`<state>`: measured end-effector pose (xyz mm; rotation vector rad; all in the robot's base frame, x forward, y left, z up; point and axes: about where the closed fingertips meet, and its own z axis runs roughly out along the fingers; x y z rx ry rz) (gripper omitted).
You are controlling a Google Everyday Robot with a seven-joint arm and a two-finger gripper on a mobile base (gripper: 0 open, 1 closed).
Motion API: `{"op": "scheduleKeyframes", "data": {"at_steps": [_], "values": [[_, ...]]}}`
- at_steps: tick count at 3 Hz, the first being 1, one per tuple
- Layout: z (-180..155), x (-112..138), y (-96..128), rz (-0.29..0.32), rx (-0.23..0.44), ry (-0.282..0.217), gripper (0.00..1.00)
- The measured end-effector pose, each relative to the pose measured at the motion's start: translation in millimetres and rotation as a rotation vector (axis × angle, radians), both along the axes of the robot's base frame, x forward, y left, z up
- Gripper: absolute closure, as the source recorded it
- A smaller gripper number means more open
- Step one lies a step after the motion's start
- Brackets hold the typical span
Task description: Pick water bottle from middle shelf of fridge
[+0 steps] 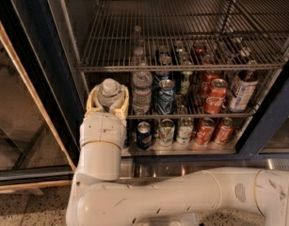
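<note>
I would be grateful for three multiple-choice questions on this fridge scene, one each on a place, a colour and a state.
1. Where is the gripper? A on the top rack; B by the left end of the middle shelf; C down at the floor.
2. What colour is the Coca-Cola can on that shelf? A red; B green; C yellow.
3. What are the fingers doing? A spread, empty; B closed on a can; C closed on the water bottle.
Answers: 1 B, it sits left of the shelf's cans. 2 A, its body is red. 3 C, they flank the pale-capped bottle.
</note>
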<state>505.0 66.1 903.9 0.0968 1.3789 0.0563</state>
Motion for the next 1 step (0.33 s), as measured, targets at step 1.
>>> {"op": "scheduleKeyframes", "data": {"at_steps": [1], "values": [[5.2, -0.8, 9.3, 0.035, -0.008, -0.021, 1.00]]}}
